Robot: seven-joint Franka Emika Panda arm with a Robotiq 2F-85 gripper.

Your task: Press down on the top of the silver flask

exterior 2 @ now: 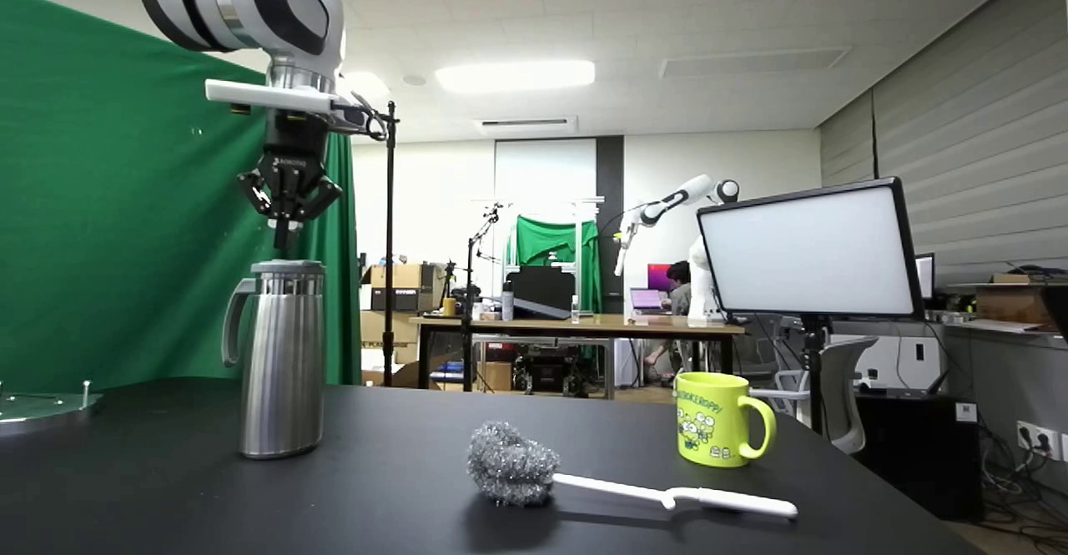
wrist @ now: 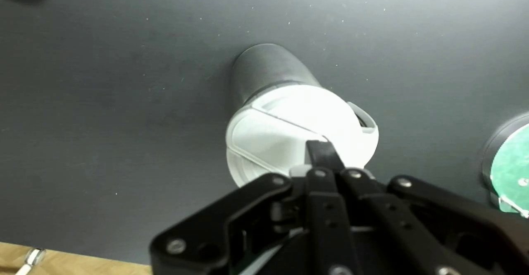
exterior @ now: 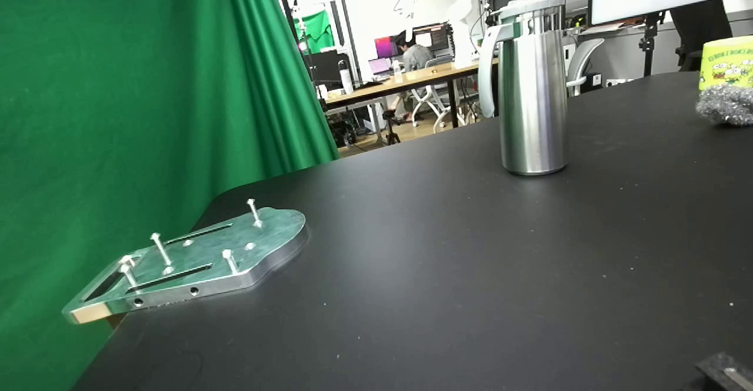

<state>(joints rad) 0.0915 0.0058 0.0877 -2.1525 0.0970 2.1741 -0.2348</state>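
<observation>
The silver flask point(exterior: 534, 103) stands upright on the black table in both exterior views; its brushed steel body point(exterior 2: 284, 363) has a pale grey cap point(exterior 2: 288, 268) and a side handle point(exterior 2: 235, 321). My gripper point(exterior 2: 286, 238) points straight down just over the cap, its fingertips together and nothing between them. A very thin gap seems to show between fingertips and cap; I cannot tell for sure whether they touch. In the wrist view the closed fingertips point(wrist: 324, 153) overlap the middle of the pale lid point(wrist: 268, 138) and hide its near part.
The flat greenish plate with pegs point(exterior: 206, 256) lies at the table edge by the green curtain point(exterior: 147, 85). A silver scrubber with a white handle point(exterior 2: 509, 463) and a yellow-green mug point(exterior 2: 713, 421) stand on the table point(exterior 2: 400, 496). A dark object point(exterior: 726, 372) shows at a corner.
</observation>
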